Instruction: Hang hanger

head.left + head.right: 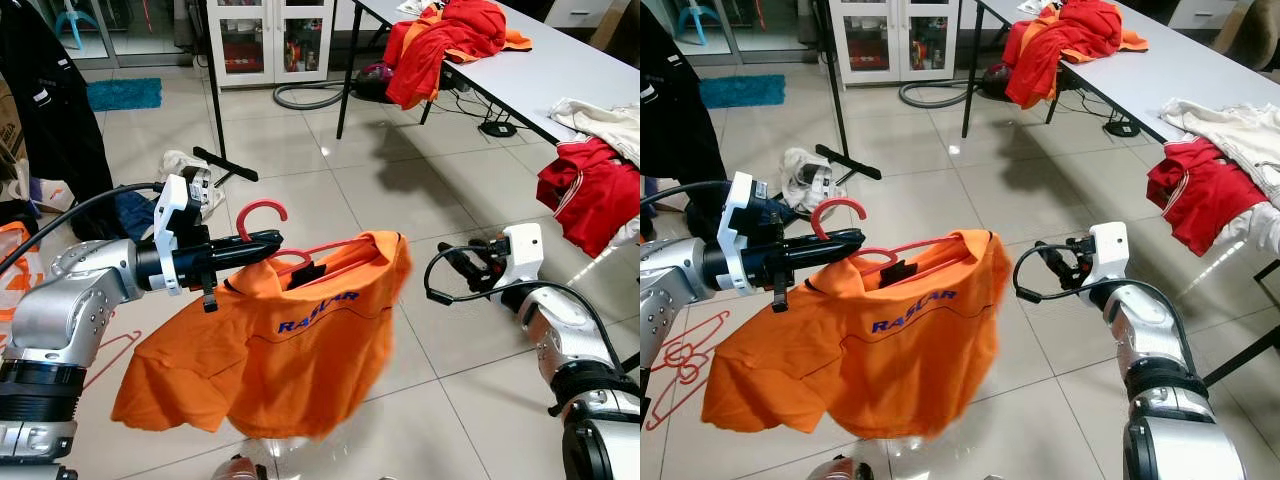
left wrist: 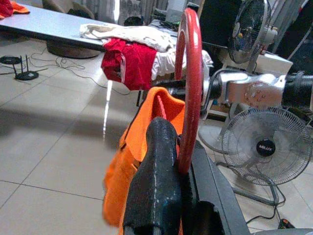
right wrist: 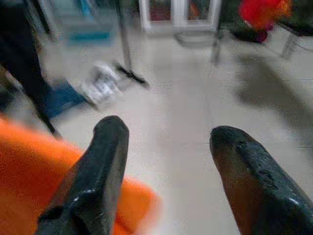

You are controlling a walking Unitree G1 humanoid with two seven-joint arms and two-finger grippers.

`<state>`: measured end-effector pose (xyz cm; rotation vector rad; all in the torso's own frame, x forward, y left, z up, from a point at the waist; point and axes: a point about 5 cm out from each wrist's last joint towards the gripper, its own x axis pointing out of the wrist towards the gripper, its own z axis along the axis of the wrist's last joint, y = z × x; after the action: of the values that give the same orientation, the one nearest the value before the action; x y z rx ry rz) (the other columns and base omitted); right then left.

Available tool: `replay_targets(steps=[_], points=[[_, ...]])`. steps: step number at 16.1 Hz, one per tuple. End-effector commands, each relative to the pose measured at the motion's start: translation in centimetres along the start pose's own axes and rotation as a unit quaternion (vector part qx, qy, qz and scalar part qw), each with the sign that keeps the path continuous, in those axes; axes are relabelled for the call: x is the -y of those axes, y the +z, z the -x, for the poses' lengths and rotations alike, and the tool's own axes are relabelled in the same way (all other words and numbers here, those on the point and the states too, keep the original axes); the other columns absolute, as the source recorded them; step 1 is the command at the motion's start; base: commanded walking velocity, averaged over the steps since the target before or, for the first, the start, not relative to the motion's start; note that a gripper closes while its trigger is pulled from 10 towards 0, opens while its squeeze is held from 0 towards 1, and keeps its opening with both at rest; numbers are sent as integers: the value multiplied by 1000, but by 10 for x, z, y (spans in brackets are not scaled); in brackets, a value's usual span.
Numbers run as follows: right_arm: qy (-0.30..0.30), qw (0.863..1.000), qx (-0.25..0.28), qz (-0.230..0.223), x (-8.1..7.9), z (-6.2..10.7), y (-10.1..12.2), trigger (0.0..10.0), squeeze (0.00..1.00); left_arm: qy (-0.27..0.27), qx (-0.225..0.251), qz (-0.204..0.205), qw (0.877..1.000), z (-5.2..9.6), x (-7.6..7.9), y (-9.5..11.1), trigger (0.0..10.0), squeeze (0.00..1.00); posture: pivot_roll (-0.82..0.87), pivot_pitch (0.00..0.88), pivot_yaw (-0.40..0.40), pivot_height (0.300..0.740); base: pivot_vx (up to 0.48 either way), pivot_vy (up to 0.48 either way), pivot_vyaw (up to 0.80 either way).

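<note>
A red hanger (image 1: 262,213) carries an orange T-shirt (image 1: 290,350) with blue lettering. My left gripper (image 1: 262,245) is shut on the hanger just below its hook, holding it out over the tiled floor; the hook (image 2: 191,83) rises between the fingers (image 2: 156,181) in the left wrist view. The shirt hangs down and its lower edge is blurred. To the right of the shirt and apart from it, my right gripper (image 1: 448,262) stands open with nothing between its fingers (image 3: 100,166).
A black clothes-rack post and foot (image 1: 222,160) stand behind the shirt. A white table (image 1: 560,70) with red and orange clothes (image 1: 440,40) runs along the right. Dark garments (image 1: 50,110) hang at left. Loose red hangers (image 1: 680,360) lie on the floor.
</note>
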<state>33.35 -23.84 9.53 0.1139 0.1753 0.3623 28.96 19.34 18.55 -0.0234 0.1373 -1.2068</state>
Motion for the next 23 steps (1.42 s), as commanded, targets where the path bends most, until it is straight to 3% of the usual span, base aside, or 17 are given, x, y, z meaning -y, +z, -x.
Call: replay_targets(steps=[1, 2, 3, 4, 7, 11, 13, 14, 15, 17, 19, 23], points=[[25, 993, 116, -20, 1, -3, 71, 10000, 0, 33, 14, -34, 999, -9, -7, 2, 10000, 0, -8, 0, -64, 740, 0, 0, 0], [-12, 992, 124, -15, 8, -3, 75, 10000, 0, 71, 23, -39, 996, -11, -14, 3, 10000, 0, -7, 0, -64, 740, 0, 0, 0], [-105, 987, 122, -1, 22, -1, 67, 10000, 0, 136, 42, -40, 989, -12, -25, 5, 10000, 0, -6, 0, -67, 740, 0, 0, 0], [-157, 979, 128, -1, 29, 2, 61, 10000, 0, 168, 52, -37, 984, -12, -30, 4, 10000, 0, -3, 0, -70, 740, 0, 0, 0], [-206, 970, 126, -7, 27, 6, 51, 10000, 0, 233, 69, -34, 969, -14, -37, 5, 10000, 0, 1, 0, -72, 740, 0, 0, 0], [-201, 975, 90, -8, 1, -1, 13, 10000, 0, 388, 87, -49, 916, -26, -49, 7, 10000, 0, 16, 0, -66, 740, 0, 0, 0], [-195, 978, 75, -8, -14, -5, -2, 10000, 0, 436, 102, 0, 894, -33, -52, 0, 10000, 0, 29, 0, -57, 740, 0, 0, 0], [-195, 978, 74, -10, -17, -7, -4, 10000, 0, 448, 104, 9, 888, -35, -52, -3, 10000, 0, 33, 0, -53, 740, 0, 0, 0], [-196, 977, 76, -15, -24, -9, -6, 10000, 0, 476, 106, 13, 873, -39, -49, -8, 10000, 0, 37, 0, -50, 740, 0, 0, 0], [-182, 979, 87, 2, -38, -18, -3, 10000, 0, 493, 105, -15, 863, -53, -40, -8, 10000, 0, 61, 0, -48, 740, 0, 0, 0], [-168, 981, 96, 12, -48, -25, 1, 10000, 0, 494, 108, -42, 862, -60, -32, -6, 10000, 0, 63, 0, -47, 740, 0, 0, 0], [-150, 985, 83, 15, -62, -34, -2, 10000, 0, 511, 143, -16, 848, -63, -33, -1, 10000, 0, 80, 0, -62, 740, 0, 0, 0]])
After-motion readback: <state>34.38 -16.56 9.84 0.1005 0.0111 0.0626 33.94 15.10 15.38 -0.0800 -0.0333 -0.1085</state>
